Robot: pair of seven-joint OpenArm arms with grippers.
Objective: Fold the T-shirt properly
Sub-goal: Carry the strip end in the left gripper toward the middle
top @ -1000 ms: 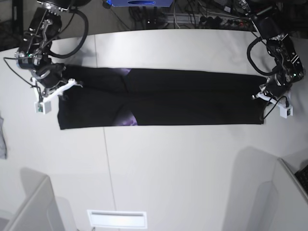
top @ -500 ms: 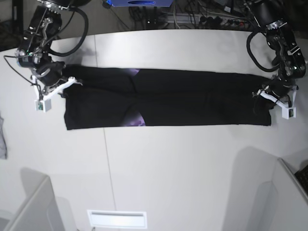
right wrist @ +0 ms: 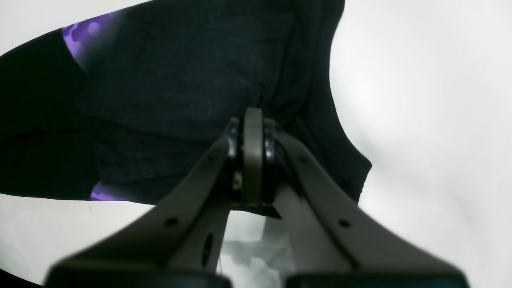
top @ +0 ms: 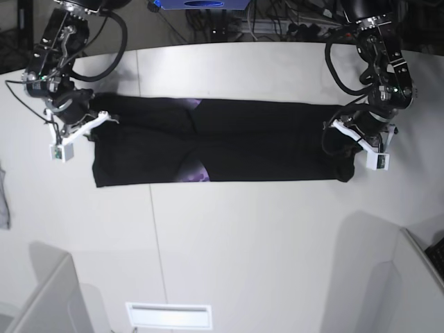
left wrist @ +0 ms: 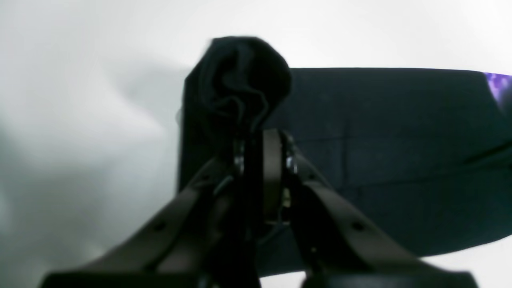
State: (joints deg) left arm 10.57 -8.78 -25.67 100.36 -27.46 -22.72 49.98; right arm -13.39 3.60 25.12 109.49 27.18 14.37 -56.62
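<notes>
I see the T-shirt point(top: 229, 142) lying as a long folded strip across the table point(top: 263, 243); left fingers point(left wrist: 260, 136) and right fingers point(right wrist: 253, 120) each pinch one end.

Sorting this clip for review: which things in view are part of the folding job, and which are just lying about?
In the job:
T-shirt, black, in a long strip
left gripper, shut on its end
right gripper, shut on the other end

Lying about:
grey cloth at the table edge
</notes>
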